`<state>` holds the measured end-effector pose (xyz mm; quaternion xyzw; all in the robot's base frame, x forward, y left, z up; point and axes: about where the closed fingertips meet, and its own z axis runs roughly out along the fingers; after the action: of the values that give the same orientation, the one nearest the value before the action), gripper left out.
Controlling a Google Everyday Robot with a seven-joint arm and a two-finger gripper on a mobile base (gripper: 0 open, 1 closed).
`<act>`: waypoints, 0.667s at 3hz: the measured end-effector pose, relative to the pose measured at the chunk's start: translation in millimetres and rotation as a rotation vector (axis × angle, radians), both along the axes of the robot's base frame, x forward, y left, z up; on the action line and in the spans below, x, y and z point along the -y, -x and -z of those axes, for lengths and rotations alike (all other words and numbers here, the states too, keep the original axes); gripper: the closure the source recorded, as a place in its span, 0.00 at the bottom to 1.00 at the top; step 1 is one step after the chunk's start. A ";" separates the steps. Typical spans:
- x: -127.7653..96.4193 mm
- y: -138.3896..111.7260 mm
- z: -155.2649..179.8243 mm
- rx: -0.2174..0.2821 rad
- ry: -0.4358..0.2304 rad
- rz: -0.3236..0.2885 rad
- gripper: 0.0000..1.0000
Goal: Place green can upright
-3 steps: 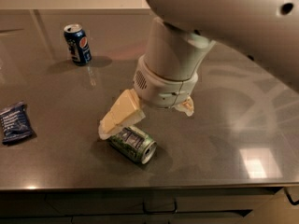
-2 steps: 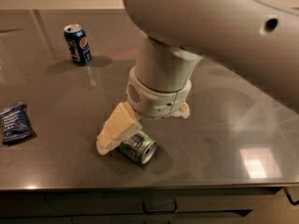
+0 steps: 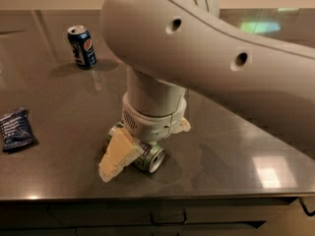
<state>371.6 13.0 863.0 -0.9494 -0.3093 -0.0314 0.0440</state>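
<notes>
One green can lies on its side at lower centre, long axis running upper left to lower right, silver end facing lower right; your gripper straddles it, fingers spread.

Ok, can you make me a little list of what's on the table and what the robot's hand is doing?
green can: lying on its side near the front of the counter
gripper: down over the green can, open
fingers: one on each side of the green can; cannot tell if they touch it
Pepsi can: standing upright, far back on the left
blue packet: lying flat at the left edge
job done: no, the green can is not upright yet
</notes>
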 end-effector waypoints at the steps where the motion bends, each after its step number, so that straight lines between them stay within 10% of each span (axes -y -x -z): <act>1: -7.0 -1.7 13.7 -0.007 0.018 -0.014 0.00; 2: -12.7 -9.4 31.5 -0.012 0.031 -0.021 0.00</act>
<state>381.0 25.7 831.4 -0.9468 -0.3196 -0.0203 0.0315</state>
